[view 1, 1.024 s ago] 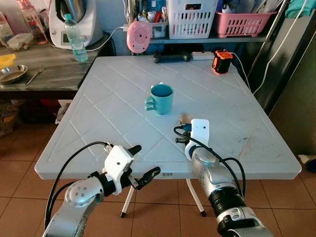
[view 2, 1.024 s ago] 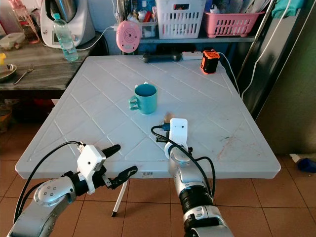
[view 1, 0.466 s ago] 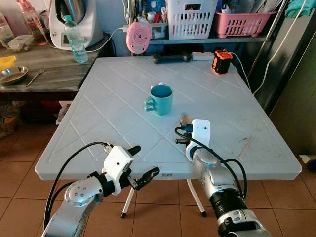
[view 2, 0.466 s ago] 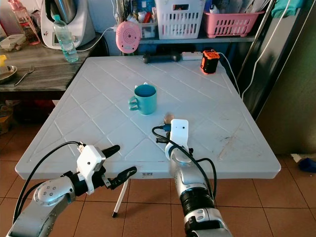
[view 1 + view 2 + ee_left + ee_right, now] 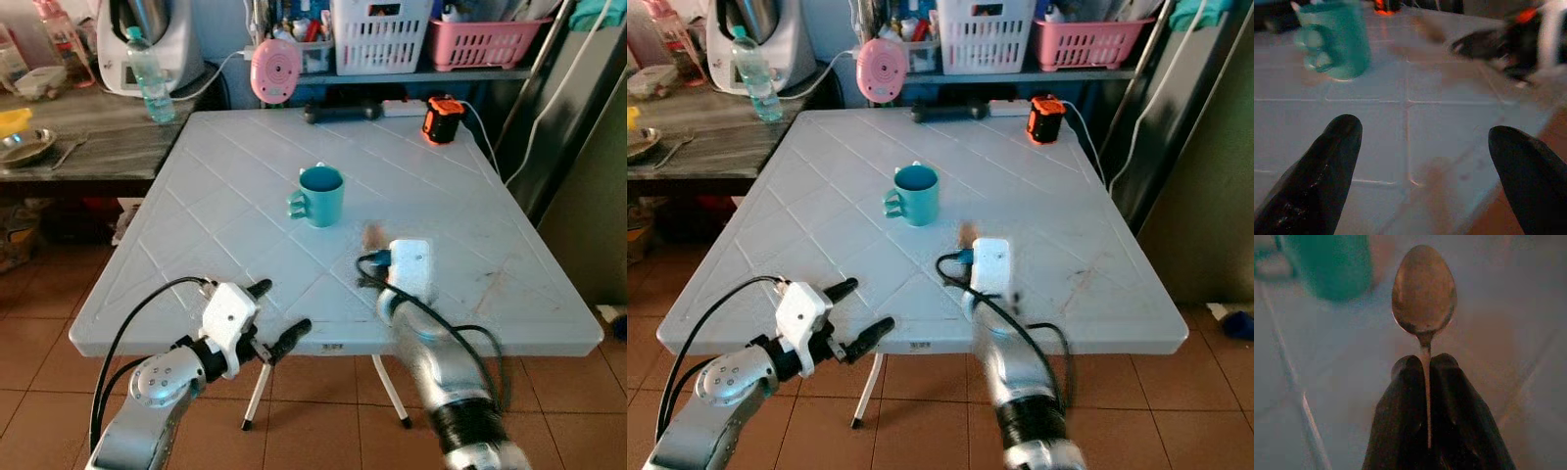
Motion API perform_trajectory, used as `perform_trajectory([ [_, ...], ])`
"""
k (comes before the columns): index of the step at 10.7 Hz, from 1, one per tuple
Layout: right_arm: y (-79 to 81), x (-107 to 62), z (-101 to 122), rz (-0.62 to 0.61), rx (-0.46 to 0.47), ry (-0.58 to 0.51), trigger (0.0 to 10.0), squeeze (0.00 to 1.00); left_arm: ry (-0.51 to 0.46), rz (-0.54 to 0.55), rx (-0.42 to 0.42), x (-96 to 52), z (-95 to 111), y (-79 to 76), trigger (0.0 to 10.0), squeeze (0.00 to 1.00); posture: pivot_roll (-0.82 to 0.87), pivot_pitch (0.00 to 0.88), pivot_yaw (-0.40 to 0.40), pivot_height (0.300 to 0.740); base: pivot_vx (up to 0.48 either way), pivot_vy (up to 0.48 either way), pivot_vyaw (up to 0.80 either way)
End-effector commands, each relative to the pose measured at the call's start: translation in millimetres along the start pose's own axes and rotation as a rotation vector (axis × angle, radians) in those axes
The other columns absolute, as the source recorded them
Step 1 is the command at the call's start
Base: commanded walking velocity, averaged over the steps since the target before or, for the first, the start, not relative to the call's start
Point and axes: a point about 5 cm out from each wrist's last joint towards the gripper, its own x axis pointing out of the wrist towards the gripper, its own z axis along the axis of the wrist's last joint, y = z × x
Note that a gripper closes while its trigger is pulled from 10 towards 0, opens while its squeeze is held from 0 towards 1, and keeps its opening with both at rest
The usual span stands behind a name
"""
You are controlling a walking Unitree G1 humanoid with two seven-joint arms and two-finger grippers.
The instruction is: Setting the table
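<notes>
Right claw [image 5: 1425, 377] pinches spoon [image 5: 1424, 291] (mug [image 5: 1334, 264] blurred).

The white table [image 5: 245, 225] carries a teal mug [image 5: 320, 196], an orange-black device [image 5: 442, 118] and a dark bar [image 5: 340, 114].

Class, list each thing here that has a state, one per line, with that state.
Mug: upright on the table.
Spoon: clamped by its handle, bowl outward.
Right gripper: shut on the spoon.
Left gripper: open, empty, at the table's near edge.
Bottle: upright, capped.
</notes>
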Motion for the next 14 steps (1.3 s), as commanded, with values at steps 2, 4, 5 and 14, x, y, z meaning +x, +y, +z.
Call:
perform_trajectory([
  [2,-7.1,-13.1,25,-0.013,-0.083,-0.18,0.0,0.0,-0.023,0.088,0.025,2.8,4,11.2,10.0,0.0,0.08,0.0,0.05,0.74,0.0,0.0,0.0],
  [4,-16.8,-20.3,35,-0.048,-0.073,-0.244,0.0,0.0,-0.042,0.243,-0.001,2.9,8,24.9,10.0,0.0,0.08,0.0,0.05,0.74,0.0,0.0,0.0],
  [5,-25.1,-24.4,38,-0.077,-0.065,-0.26,0.0,0.0,-0.059,0.336,-0.023,1.7,10,36.2,10.0,0.0,0.08,0.0,0.048,0.74,0.0,0.0,0.0],
  [14,-32.7,-27.5,35,-0.089,-0.04,-0.245,10.0,0.0,-0.103,0.475,-0.167,5.4,18,59.3,10.0,0.0,0.07,0.0,0.034,0.74,0.0,0.179,0.0],
])
